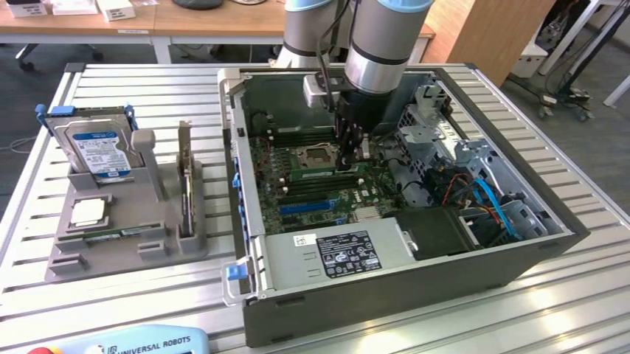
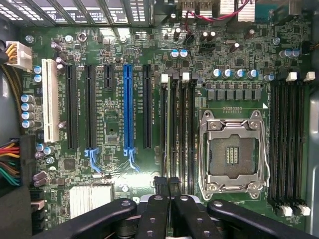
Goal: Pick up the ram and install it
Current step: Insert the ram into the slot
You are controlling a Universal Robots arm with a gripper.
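Observation:
My gripper (image 1: 350, 164) hangs inside the open computer case (image 1: 551, 221), low over the motherboard (image 2: 109, 124). Its black fingers (image 2: 159, 199) are shut together, and they hold the thin green ram stick between them. The tips sit over the near end of the four black memory slots (image 2: 178, 129) beside the empty CPU socket (image 2: 232, 152). Another thin green stick that looks like the ram (image 1: 120, 234) lies flat in the front groove of the grey holder (image 1: 69, 258) on the exterior view's left, far from the gripper.
The grey holder also carries a silver hard drive (image 1: 99, 151) with a blue-white label and a dark expansion card (image 1: 185, 177) standing on edge. Inside the case are a power supply (image 1: 335, 254), a drive cage (image 1: 433, 125) and blue cables (image 1: 492, 203). A teach pendant (image 1: 128, 343) lies at the table's front edge.

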